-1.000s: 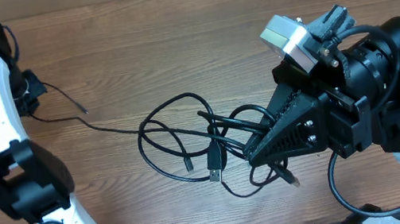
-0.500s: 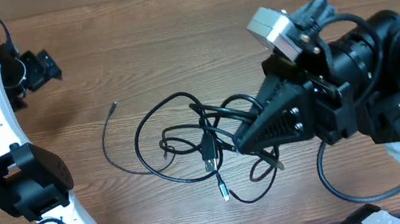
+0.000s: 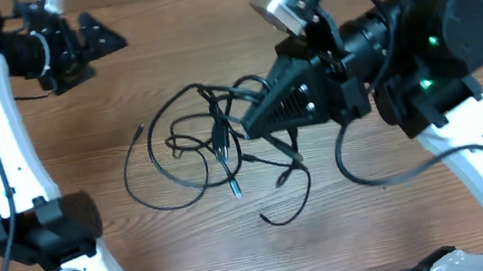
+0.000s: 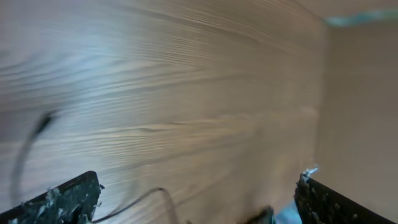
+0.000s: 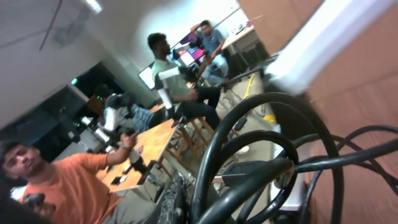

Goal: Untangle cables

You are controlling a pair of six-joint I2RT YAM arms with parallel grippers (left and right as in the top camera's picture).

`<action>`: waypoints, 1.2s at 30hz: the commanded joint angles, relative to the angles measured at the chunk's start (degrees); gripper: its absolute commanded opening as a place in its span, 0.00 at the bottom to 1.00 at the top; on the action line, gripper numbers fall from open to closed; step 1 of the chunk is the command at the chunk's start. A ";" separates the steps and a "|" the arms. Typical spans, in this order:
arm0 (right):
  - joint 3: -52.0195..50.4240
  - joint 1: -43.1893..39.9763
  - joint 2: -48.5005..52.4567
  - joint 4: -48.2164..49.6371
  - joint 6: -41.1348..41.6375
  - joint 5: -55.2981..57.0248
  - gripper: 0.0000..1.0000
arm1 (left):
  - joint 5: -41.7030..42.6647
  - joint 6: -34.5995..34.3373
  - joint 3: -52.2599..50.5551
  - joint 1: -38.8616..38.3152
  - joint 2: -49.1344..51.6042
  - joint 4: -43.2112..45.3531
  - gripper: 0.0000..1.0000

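Cables (image 3: 220, 144) are dangling tangled from your right gripper (image 3: 245, 127), whose fingers are clamping them. Your left gripper (image 3: 97, 51) is hovering wide open, well apart.

**Left gripper** (image 3: 95, 52): it has moved from the left side of the table (image 3: 205, 25) to a position close to the table's far edge and nearer the table's middle. A second ago its jaws were clamped on a thin cable end. They now stand wide apart and empty.

**Thin cable end** (image 3: 140, 129): released, it now lies loose on the table left of centre.

**Right gripper** (image 3: 248, 127): it has shifted from near the table's front edge toward the table's middle and to the left.

**Cables** (image 3: 219, 137): the tangle has travelled with the right gripper, away from the table's front edge. It is now drawn into a tighter bunch, and one plug (image 3: 235, 190) points toward the front edge.
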 commanded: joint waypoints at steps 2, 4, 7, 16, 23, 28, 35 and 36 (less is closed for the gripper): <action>0.83 -3.87 1.75 0.83 -0.37 -2.19 0.04 | 5.90 5.25 1.57 -6.16 -8.81 0.00 1.00; 0.83 -5.92 2.86 0.81 -0.35 -2.19 0.04 | 5.73 5.77 1.57 -8.83 -11.56 0.90 1.00; 0.81 -7.96 3.58 0.79 -0.35 -2.19 0.04 | 5.66 5.73 1.55 -10.45 -13.77 2.60 0.99; 0.81 -13.09 3.67 0.81 -0.33 -2.16 0.04 | 6.03 5.14 1.55 -12.07 -16.85 -0.17 1.00; 0.81 -12.90 3.67 1.16 1.27 -1.92 0.04 | -0.42 5.11 1.53 -16.50 -15.96 -0.13 0.93; 0.81 -11.76 3.65 7.93 7.61 -1.81 0.04 | -7.19 5.07 1.49 -21.00 -14.14 0.28 0.75; 0.85 -10.14 3.54 28.13 25.70 -1.77 0.04 | -13.31 2.29 1.49 -21.05 -12.59 2.91 0.04; 0.85 -9.92 3.50 30.62 27.87 -1.75 0.04 | -15.43 1.40 1.49 -21.05 -12.37 3.61 0.04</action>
